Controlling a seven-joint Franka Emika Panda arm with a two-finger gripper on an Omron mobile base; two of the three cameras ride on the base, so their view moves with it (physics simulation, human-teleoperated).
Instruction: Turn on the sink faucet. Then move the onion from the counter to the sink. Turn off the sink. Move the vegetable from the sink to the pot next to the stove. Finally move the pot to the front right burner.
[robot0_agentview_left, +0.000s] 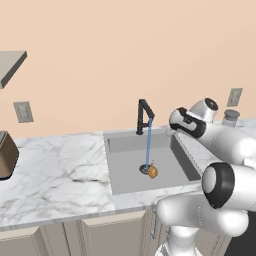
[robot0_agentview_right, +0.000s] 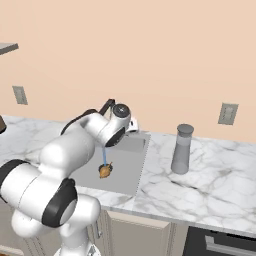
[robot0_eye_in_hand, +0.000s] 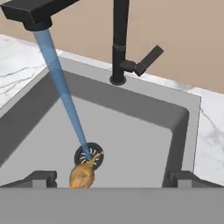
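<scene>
A: Where is the onion (robot0_eye_in_hand: 82, 175)?

B: It is down in the sink (robot0_agentview_left: 125, 175). It sits on the sink floor, right beside the round drain (robot0_eye_in_hand: 89, 156). Its thin tip points at the drain.

A: Is water coming out?

B: Yes. A blue stream of water (robot0_eye_in_hand: 65, 99) runs from the black sink faucet (robot0_agentview_left: 144, 116) down to the drain. It lands just beside the onion.

A: Where is the faucet?

B: It stands at the back edge of the sink, near the wall. Its little handle (robot0_eye_in_hand: 148, 61) sticks out to one side and tilts up.

A: What about the hand (robot0_eye_in_hand: 112, 178)?

B: It hangs over the sink, above the front part of it. Its two dark fingers (robot0_eye_in_hand: 41, 178) are spread wide. Nothing is held between them. The onion lies below, between the fingers but nearer one of them, and they do not touch it.

A: What else is by the sink?

B: The white marble table (robot0_agentview_left: 55, 172) goes all around the sink. A grey jar with a lid (robot0_agentview_right: 181, 149) stands on the table, near the right side of the sink.
</scene>
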